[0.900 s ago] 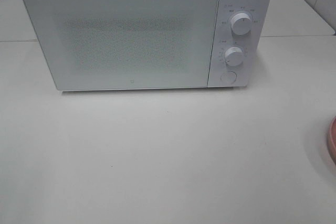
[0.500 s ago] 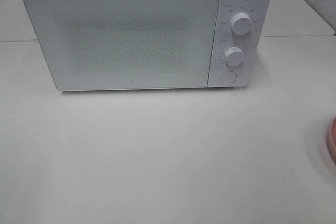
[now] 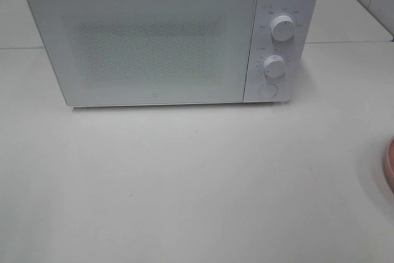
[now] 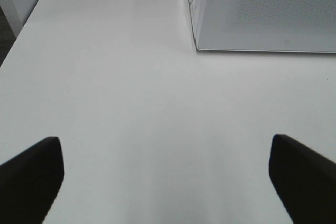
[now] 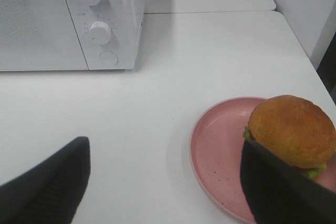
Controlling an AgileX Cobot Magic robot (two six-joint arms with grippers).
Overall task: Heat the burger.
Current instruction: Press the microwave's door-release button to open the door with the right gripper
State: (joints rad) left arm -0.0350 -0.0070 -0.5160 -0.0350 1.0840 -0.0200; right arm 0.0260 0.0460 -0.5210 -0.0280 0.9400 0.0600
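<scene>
The burger [image 5: 291, 129] sits on a pink plate [image 5: 220, 161] on the white bench [image 3: 184, 183], out on my right side and near the bench edge. The high view shows only a thin bit of the plate rim and no burger at all. I think the burger is light and soft. Its bun looks shiny and smooth, so it may slip, and the layers of meat and green lettuce could slide apart if I squeeze hard. I would not pinch the bun. I would take hold of the plate by its rim, on the bare side away from the burger, and keep it flat. My right tool [image 5: 165, 184] is spread wide and holds nothing. One of its dark fingers shows in front of the burger's low edge, and I cannot tell if it touches. My left tool [image 4: 165, 174] is wide too, holds nothing, and hangs over bare bench near the front corner of the microwave [image 3: 154, 41]. The microwave door [image 3: 144, 44] is shut, and that is what stands in the way. I think the round button [image 3: 267, 90] under the two knobs [image 3: 282, 28] opens it. Nothing else lies between the plate and the microwave.
</scene>
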